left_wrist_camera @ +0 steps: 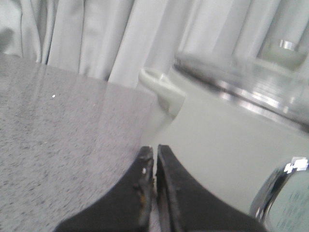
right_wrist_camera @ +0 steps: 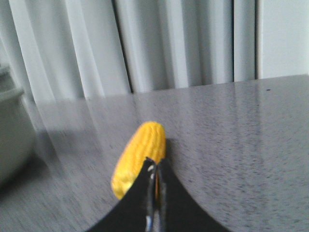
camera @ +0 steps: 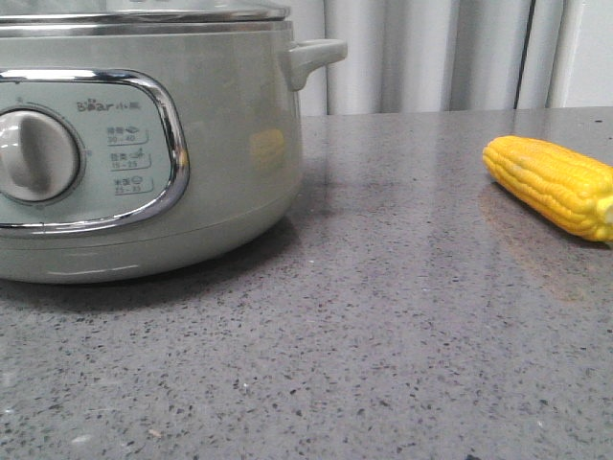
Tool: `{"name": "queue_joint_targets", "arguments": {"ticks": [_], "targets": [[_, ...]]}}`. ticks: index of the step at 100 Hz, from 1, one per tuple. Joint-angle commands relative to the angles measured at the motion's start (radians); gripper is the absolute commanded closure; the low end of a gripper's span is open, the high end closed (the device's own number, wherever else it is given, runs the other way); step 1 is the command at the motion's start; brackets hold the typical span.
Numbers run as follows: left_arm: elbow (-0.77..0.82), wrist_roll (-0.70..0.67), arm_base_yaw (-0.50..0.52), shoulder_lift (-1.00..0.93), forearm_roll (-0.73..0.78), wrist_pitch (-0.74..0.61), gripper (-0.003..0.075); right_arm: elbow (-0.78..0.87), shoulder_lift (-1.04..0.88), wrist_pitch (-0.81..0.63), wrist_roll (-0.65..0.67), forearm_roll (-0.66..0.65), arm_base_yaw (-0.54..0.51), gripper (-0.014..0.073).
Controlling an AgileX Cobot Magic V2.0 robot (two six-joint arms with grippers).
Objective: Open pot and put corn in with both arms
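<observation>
The pot [camera: 230,144], pale grey-green with a chrome-framed panel, a big knob [camera: 34,155] and a "Bear" logo, stands at the left, its lid on; its side handle [camera: 316,56] sticks out to the right. The corn [camera: 551,184] lies on the grey table at the far right. Neither gripper shows in the front view. In the left wrist view my left gripper [left_wrist_camera: 155,149] is shut and empty, close beside the pot wall [left_wrist_camera: 217,130], below a handle [left_wrist_camera: 161,89]. In the right wrist view my right gripper [right_wrist_camera: 155,163] is shut and empty, its tips in front of the corn [right_wrist_camera: 137,154].
The speckled grey table [camera: 383,326] stretches between the pot and the corn. Pale curtains [camera: 431,53] hang behind the far edge. The lid's glass and its knob [left_wrist_camera: 285,48] show blurred in the left wrist view. The pot's edge [right_wrist_camera: 12,130] shows in the right wrist view.
</observation>
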Motion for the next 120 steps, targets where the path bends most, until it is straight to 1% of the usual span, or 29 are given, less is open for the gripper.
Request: {"name": "queue_joint_targets", "arguments": {"ticks": [1, 4, 10, 18, 23, 29, 35, 41, 44, 47, 50, 52, 53, 55, 56, 57, 59, 60, 61, 64, 67, 72, 78, 82, 89, 101, 111, 120], "targets": [[0.011, -0.001, 0.003, -0.029, -0.104, -0.108, 0.0741, -0.007, -0.022, -0.144, -0.004, 0.173, -0.005, 0.066], [-0.008, -0.001, 0.001, -0.029, -0.106, -0.077, 0.0741, -0.026, -0.022, -0.146, -0.004, 0.196, -0.005, 0.066], [-0.053, 0.001, -0.001, -0.021, -0.102, 0.004, 0.0741, -0.089, -0.022, -0.094, -0.004, 0.164, -0.005, 0.066], [-0.138, 0.006, -0.001, 0.006, -0.063, 0.119, 0.0741, -0.187, -0.01, 0.039, -0.004, 0.037, -0.005, 0.066], [-0.191, 0.009, -0.001, 0.039, -0.022, 0.158, 0.0741, -0.252, 0.011, 0.131, -0.004, -0.033, -0.005, 0.066], [-0.251, 0.009, -0.001, 0.081, 0.052, 0.187, 0.0741, -0.327, 0.056, 0.229, -0.004, -0.095, -0.005, 0.0659], [-0.317, 0.009, -0.001, 0.137, 0.124, 0.202, 0.074, -0.384, 0.109, 0.289, -0.004, -0.138, -0.005, 0.065], [-0.37, 0.009, -0.001, 0.193, 0.18, 0.204, 0.0736, -0.438, 0.176, 0.333, -0.004, -0.146, -0.005, 0.0614], [-0.4, 0.01, -0.001, 0.227, 0.196, 0.204, 0.0718, -0.46, 0.206, 0.347, -0.004, -0.146, -0.005, 0.0587], [-0.421, 0.013, -0.001, 0.255, 0.203, 0.204, 0.0688, -0.486, 0.244, 0.362, -0.004, -0.146, -0.005, 0.055], [-0.442, 0.027, -0.001, 0.281, 0.205, 0.204, 0.0643, -0.506, 0.273, 0.372, -0.004, -0.146, -0.005, 0.0494], [-0.456, 0.04, -0.001, 0.301, 0.205, 0.202, 0.0599, -0.521, 0.294, 0.38, -0.004, -0.146, -0.005, 0.0469], [-0.464, 0.047, -0.001, 0.307, 0.205, 0.202, 0.0566, -0.526, 0.301, 0.382, -0.004, -0.146, -0.005, 0.0443], [-0.473, 0.058, -0.001, 0.326, 0.205, 0.201, 0.0531, -0.541, 0.321, 0.389, -0.004, -0.146, -0.005, 0.0403], [-0.48, 0.061, -0.001, 0.339, 0.205, 0.201, 0.0493, -0.545, 0.327, 0.391, -0.004, -0.146, -0.005, 0.0389], [-0.484, 0.062, -0.001, 0.346, 0.205, 0.201, 0.0475, -0.555, 0.34, 0.394, -0.004, -0.146, -0.005, 0.0361], [-0.499, 0.064, -0.001, 0.371, 0.205, 0.198, 0.04, -0.568, 0.357, 0.4, -0.004, -0.146, -0.005, 0.0332], [-0.502, 0.064, -0.001, 0.371, 0.205, 0.196, 0.0381, -0.572, 0.363, 0.401, -0.004, -0.146, -0.005, 0.0303], [-0.51, 0.064, -0.001, 0.389, 0.205, 0.196, 0.0346, -0.58, 0.374, 0.405, -0.004, -0.146, -0.005, 0.0289], [-0.52, 0.064, -0.001, 0.407, 0.205, 0.196, 0.03, -0.596, 0.394, 0.41, -0.004, -0.146, -0.005, 0.0221], [-0.537, 0.064, -0.001, 0.43, 0.205, 0.196, 0.0239, -0.612, 0.412, 0.416, -0.004, -0.146, -0.005, 0.0173], [-0.56, 0.077, -0.001, 0.475, 0.205, 0.193, 0.0194, -0.635, 0.442, 0.424, -0.004, -0.146, -0.005, 0.0104], [-0.588, 0.109, -0.003, 0.519, 0.205, 0.176, 0.0186, -0.658, 0.475, 0.433, -0.004, -0.146, -0.005, 0.0048], [-0.609, 0.136, -0.013, 0.551, 0.205, 0.159, 0.0186, -0.668, 0.492, 0.433, -0.004, -0.146, -0.005, 0.0034], [-0.646, 0.136, -0.046, 0.603, 0.205, 0.126, 0.0186, -0.672, 0.511, 0.428, -0.004, -0.146, -0.005, 0.0035], [-0.703, 0.136, -0.139, 0.7, 0.205, 0.087, 0.0186, -0.672, 0.525, 0.412, -0.004, -0.144, -0.001, 0.0035], [-0.741, 0.136, -0.24, 0.788, 0.205, 0.05, 0.0186, -0.672, 0.527, 0.412, -0.004, -0.144, -0.001, 0.0035], [-0.762, 0.136, -0.317, 0.868, 0.205, -0.015, 0.0186, -0.672, 0.527, 0.412, -0.004, -0.144, -0.001, 0.0036]]}}
